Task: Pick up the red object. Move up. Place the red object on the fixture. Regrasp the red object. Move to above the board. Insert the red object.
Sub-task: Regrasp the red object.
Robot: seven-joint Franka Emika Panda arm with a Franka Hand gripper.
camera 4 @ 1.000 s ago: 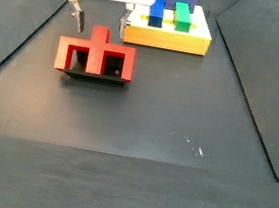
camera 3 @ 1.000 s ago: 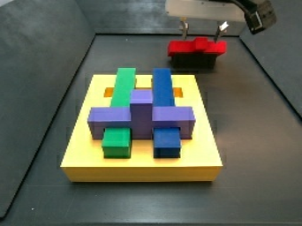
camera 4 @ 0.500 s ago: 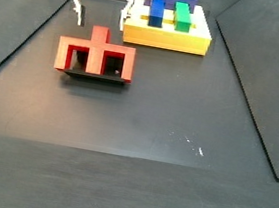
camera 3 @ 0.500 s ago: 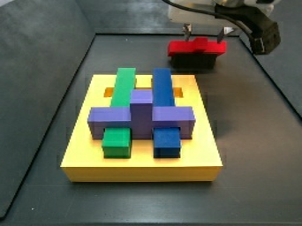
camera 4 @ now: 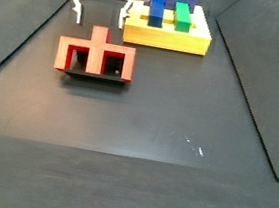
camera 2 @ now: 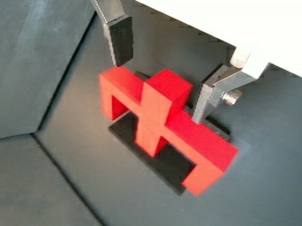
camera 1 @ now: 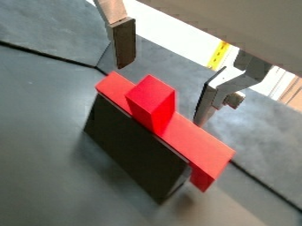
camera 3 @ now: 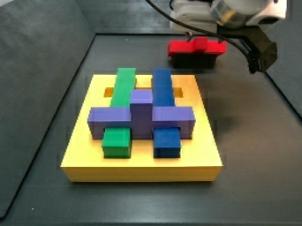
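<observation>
The red object (camera 1: 160, 124) rests on the black fixture (camera 1: 130, 150), crossbar across its top and stem standing up; both wrist views show it (camera 2: 160, 119). My gripper (camera 1: 169, 69) is open and empty just above it, one finger on each side of the stem without touching, as the other wrist view (camera 2: 165, 66) also shows. In a side view the gripper (camera 4: 100, 12) hangs just beyond the red object (camera 4: 97, 53) and fixture (camera 4: 96, 74). The other side view shows the red object (camera 3: 199, 46) under the gripper (camera 3: 220, 32). The yellow board (camera 3: 83, 132) lies apart.
The board bears a green block (camera 3: 122, 84), a blue block (camera 3: 162, 84) and a purple cross-shaped block (camera 3: 141, 113). It also shows behind the gripper in a side view (camera 4: 167, 38). Raised dark walls edge the floor on both sides.
The gripper has stayed open over the red object and shifted slightly. The wrist has turned, seen in a side view. The red object has not moved.
</observation>
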